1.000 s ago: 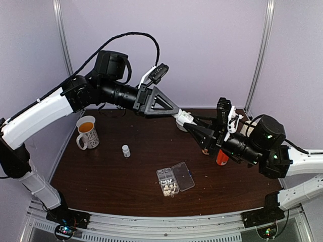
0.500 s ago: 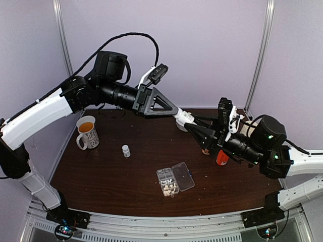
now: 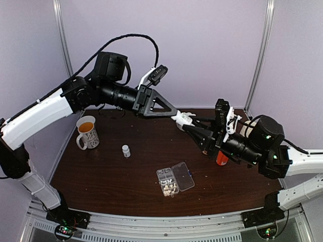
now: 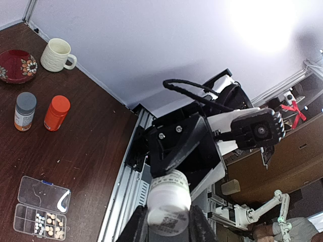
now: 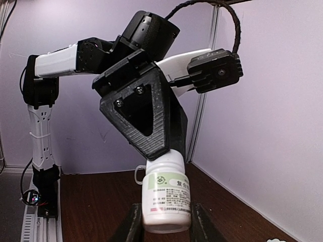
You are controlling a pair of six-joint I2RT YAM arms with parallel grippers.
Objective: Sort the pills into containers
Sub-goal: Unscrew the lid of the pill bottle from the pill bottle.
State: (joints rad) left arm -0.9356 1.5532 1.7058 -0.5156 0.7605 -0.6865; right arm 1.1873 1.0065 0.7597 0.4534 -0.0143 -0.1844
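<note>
Right claw (image 5: pixel 162 223) pinches a white bottle (image 5: pixel 166 194) near its base, one finger (image 5: pixel 132 222) on each side. The bottle is upright with its green-printed label facing the camera. Left claw (image 5: pixel 162 151) comes down from above, black triangular body on the bottle's top; the cap is hidden. White-and-black left arm (image 5: pixel 55 60) behind. Dark tabletop (image 5: pixel 91 201) below, purple wall (image 5: pixel 262 126) on the right.

Chinese characters on white bottle (image 5: pixel 166 196) label, apparently beginning 复合, smaller print beneath illegible
</note>
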